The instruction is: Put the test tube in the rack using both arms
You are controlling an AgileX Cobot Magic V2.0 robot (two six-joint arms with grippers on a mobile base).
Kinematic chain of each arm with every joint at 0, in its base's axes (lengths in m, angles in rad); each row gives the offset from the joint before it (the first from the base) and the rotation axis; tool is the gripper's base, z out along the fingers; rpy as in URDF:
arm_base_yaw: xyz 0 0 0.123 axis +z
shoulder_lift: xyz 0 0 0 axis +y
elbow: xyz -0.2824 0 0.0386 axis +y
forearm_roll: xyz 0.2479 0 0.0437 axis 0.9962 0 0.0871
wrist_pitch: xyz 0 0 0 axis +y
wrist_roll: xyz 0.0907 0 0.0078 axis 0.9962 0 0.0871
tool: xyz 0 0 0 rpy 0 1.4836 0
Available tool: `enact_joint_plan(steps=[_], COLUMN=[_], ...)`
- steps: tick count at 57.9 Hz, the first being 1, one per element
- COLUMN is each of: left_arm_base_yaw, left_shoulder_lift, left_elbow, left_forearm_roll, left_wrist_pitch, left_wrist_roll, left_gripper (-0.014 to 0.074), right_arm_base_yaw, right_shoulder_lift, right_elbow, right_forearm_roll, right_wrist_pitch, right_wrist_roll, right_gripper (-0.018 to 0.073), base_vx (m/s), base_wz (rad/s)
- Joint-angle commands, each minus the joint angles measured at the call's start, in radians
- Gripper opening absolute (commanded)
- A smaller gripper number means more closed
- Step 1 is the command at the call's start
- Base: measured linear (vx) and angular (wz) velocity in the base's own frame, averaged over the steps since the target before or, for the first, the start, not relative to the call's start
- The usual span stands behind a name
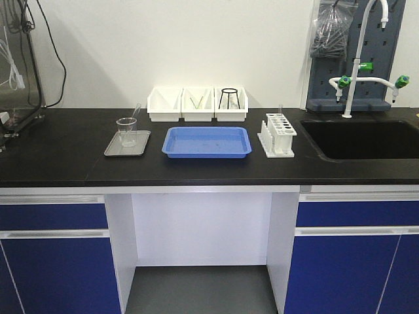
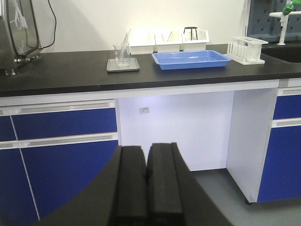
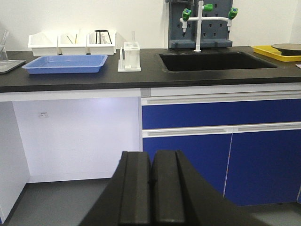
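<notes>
The test tube [image 1: 135,112] leans in a clear beaker [image 1: 127,131] on a small metal tray [image 1: 127,145] at the counter's left; it also shows in the left wrist view [image 2: 125,43]. The white rack [image 1: 278,134] stands right of the blue tray, beside the sink, and shows in both wrist views [image 2: 245,48] [image 3: 130,57]. A thin clear tube seems to stand in it. My left gripper [image 2: 146,153] and right gripper [image 3: 151,157] are both shut and empty, low in front of the counter, far from the tube and rack. Neither arm shows in the front view.
A blue tray [image 1: 207,142] lies mid-counter. Three white bins [image 1: 197,104] stand behind it against the wall. A black sink [image 1: 360,139] with a white faucet [image 1: 357,72] is at the right. A yellow tray [image 3: 268,49] lies beyond the sink. Blue cabinets flank a knee gap.
</notes>
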Motion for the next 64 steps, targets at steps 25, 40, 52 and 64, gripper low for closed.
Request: enact_joint_plan(steps=[25, 40, 52, 64], left_arm_base_yaw=[-0.001, -0.001, -0.001, -0.001], left_shoulder_lift=[-0.017, -0.017, -0.017, -0.017], left_elbow=[0.004, 0.004, 0.004, 0.004], left_forearm_roll=[-0.001, -0.001, -0.001, -0.001], left_wrist_pitch=[-0.081, -0.081, -0.081, -0.081], left_wrist_roll=[-0.004, -0.004, -0.004, -0.004], left_gripper=[-0.0006, -0.0006, -0.0006, -0.0006], right_arm_base_yaw=[-0.007, -0.007, -0.007, -0.007], right_shoulder_lift=[-0.014, -0.014, -0.014, -0.014], right_elbow=[0.003, 0.003, 0.003, 0.003], right_forearm_roll=[-0.009, -0.009, -0.009, -0.009], right_wrist_pitch=[-0.085, -0.085, -0.085, -0.085], right_wrist_roll=[0.000, 0.000, 0.000, 0.000], right_gripper=[-0.0011, -0.0011, -0.0011, -0.0011], base_vx=[0.00, 0.00, 0.06, 0.16], base_wz=[0.00, 0.00, 0.01, 0.05])
